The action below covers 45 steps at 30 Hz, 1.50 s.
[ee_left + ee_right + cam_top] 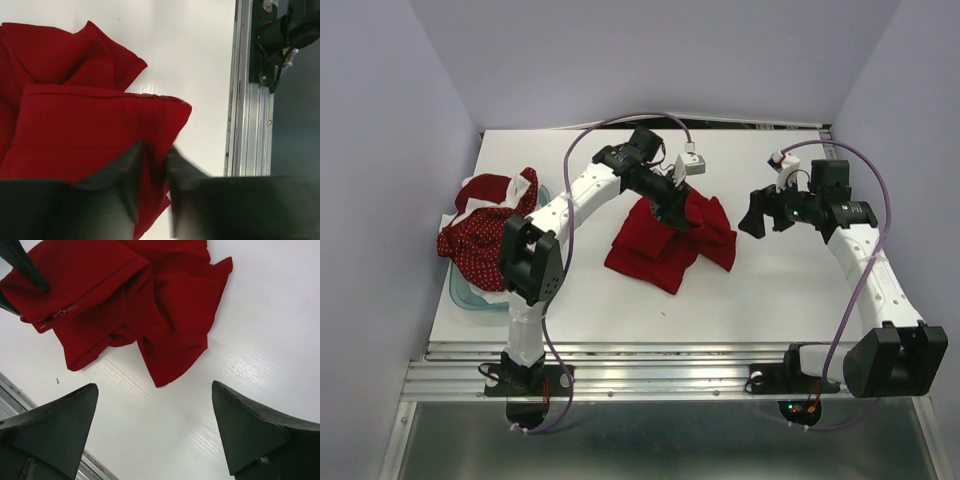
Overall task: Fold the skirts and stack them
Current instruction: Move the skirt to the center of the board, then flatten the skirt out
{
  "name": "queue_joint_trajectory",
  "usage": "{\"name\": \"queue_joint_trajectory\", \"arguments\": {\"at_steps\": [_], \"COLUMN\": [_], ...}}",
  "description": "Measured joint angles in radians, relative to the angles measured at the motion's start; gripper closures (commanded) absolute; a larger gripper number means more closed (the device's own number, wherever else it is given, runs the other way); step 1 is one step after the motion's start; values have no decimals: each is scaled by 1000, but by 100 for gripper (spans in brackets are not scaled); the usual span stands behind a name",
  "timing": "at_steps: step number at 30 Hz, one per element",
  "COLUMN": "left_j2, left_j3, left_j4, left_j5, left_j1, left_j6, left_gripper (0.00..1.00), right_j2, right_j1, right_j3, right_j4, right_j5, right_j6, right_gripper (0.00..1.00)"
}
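A plain bright red skirt lies folded in the middle of the white table. My left gripper is raised over its far right part. In the left wrist view the fingers stand a narrow gap apart, blurred, with a fold of the red skirt between them. To the right of the skirt my right gripper hovers wide open and holds nothing. The right wrist view has the red skirt ahead of the right gripper, over bare table. A dark red white-dotted skirt lies heaped at the left.
The dotted skirt and some white cloth are piled in a shallow teal tub at the table's left edge. A metal rail runs along the near edge, with the right arm's base on it. Lilac walls close in on both sides.
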Motion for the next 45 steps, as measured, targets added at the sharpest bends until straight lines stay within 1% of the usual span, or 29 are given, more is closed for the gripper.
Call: {"name": "queue_joint_trajectory", "arguments": {"at_steps": [1, 4, 8, 10, 11, 13, 14, 17, 18, 20, 21, 23, 24, 26, 27, 30, 32, 33, 35, 36, 39, 42, 45], "left_j2": [0, -6, -62, -137, -183, -263, -304, -386, -404, -412, -409, -404, -402, -396, -391, -386, -385, -383, -373, -365, -352, -352, -352], "left_j3": [3, 3, -45, -122, -176, -265, -314, -457, -504, -594, -630, -686, -707, -728, -732, -733, -730, -727, -711, -699, -675, -662, -660], "left_j4": [-6, 18, 64, 71, 86, 67, 80, 83, 81, 82, 85, 84, 83, 82, 83, 90, 93, 92, 85, 83, 78, 69, 67], "left_j5": [-5, -26, -63, -99, -132, -179, -200, -261, -279, -328, -356, -414, -442, -492, -525, -581, -629, -645, -679, -693, -698, -676, -650], "left_j1": [-6, 26, 165, 267, 309, 365, 381, 395, 401, 411, 416, 428, 440, 460, 477, 518, 549, 559, 579, 587, 591, 588, 589], "left_j6": [-7, -36, -61, -58, -51, -43, -33, -9, -7, -5, -5, -10, -15, -25, -37, -53, -64, -67, -73, -77, -84, -86, -88], "left_gripper": [1, 1, 2, 9, 16, 23, 29, 38, 40, 44, 48, 52, 56, 59, 60, 62, 62, 60, 51, 42, 29, 28, 27], "right_j2": [4, 22, 33, 47, 60, 79, 93, 109, 106, 97, 93, 92, 90, 74, 58, -12, -70, -108, -179, -220, -269, -242, -177], "right_j1": [0, 0, 0, 0, 4, 12, 22, 83, 123, 201, 226, 285, 312, 341, 357, 403, 428, 440, 456, 457, 468, 496, 523], "right_j3": [-3, -7, -7, -7, -7, -7, -7, -12, -21, -45, -52, -61, -69, -97, -123, -214, -284, -333, -427, -497, -660, -771, -800], "right_j4": [0, -5, -4, -4, -2, 0, 4, 26, 46, 80, 88, 102, 114, 141, 159, 186, 218, 252, 314, 371, 493, 611, 727], "right_j5": [-4, -17, -44, -59, -72, -83, -89, -73, -60, -24, -11, 15, 31, 68, 100, 148, 165, 166, 162, 146, 97, 51, 14], "right_j6": [-3, -11, -23, -29, -34, -39, -48, -76, -90, -145, -163, -231, -274, -364, -437, -587, -707, -771, -903, -976, -1145, -1273, -1358], "right_gripper": [0, 0, 0, 0, 0, 0, 0, 0, 1, 5, 5, 5, 5, 5, 5, 5, 7, 8, 10, 10, 11, 11, 11]}}
